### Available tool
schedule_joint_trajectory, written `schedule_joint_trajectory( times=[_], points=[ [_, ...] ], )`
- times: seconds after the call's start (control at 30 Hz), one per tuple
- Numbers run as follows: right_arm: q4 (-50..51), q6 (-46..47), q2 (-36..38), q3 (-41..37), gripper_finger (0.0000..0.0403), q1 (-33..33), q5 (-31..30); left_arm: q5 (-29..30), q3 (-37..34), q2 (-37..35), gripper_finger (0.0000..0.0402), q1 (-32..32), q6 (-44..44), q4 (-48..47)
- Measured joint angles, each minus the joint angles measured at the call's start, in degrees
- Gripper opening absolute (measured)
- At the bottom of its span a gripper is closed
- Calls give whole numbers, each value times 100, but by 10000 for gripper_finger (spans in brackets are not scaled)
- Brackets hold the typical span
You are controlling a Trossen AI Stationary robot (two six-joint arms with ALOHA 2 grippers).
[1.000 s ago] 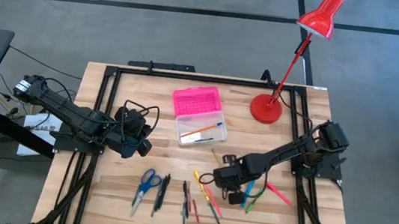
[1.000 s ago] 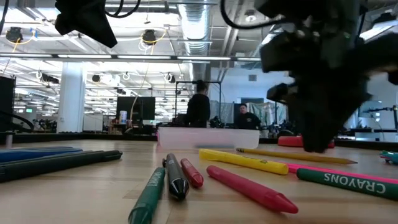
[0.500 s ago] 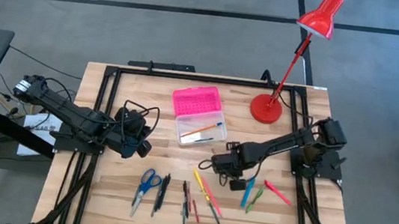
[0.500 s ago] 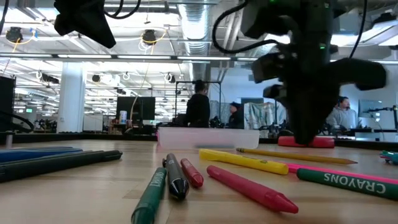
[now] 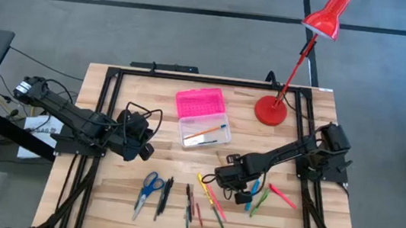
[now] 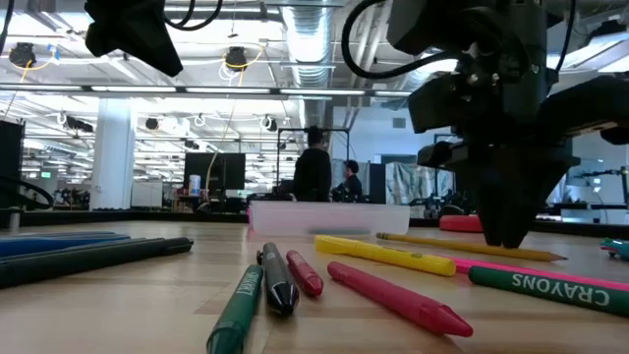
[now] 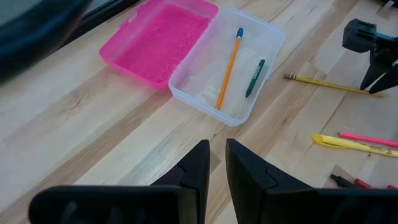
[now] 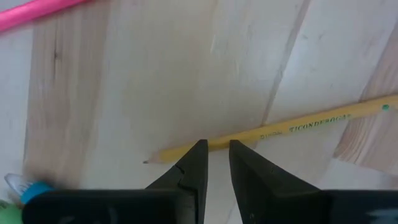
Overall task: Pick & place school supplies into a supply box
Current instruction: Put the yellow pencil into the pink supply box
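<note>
Right claw (image 5: pixel 220 179) shifted back over yellow pencil (image 8: pixel 273 133).

yellow pencil (image 8: pixel 292 130) end cut off by edge.

"CRAYONS" reads in white capitals on the green crayon (image 6: pixel 550 288) lying nearest the low camera at the table's right, and "TICONDEROGA" is faintly printed along the yellow pencil (image 8: pixel 273 134) just beyond the right gripper's fingertips.
</note>
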State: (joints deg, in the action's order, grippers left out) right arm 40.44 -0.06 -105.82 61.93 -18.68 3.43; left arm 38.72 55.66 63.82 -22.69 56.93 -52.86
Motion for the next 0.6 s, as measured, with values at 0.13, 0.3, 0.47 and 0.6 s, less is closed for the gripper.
schedule_joint_trajectory(
  times=[0.13,0.3,0.47,0.6],
  points=[
    [-3,163,-79,6,60,-68,54,6,-2,1,46,-1,0,-20],
    [-529,463,-117,86,60,-33,173,58,-2,1,46,1,-2,-20],
    [-1092,953,-180,349,60,228,160,59,-2,1,46,1,-24,-20],
    [-1013,1463,-153,614,60,590,-16,55,-2,1,46,0,-24,-20]
  ],
)
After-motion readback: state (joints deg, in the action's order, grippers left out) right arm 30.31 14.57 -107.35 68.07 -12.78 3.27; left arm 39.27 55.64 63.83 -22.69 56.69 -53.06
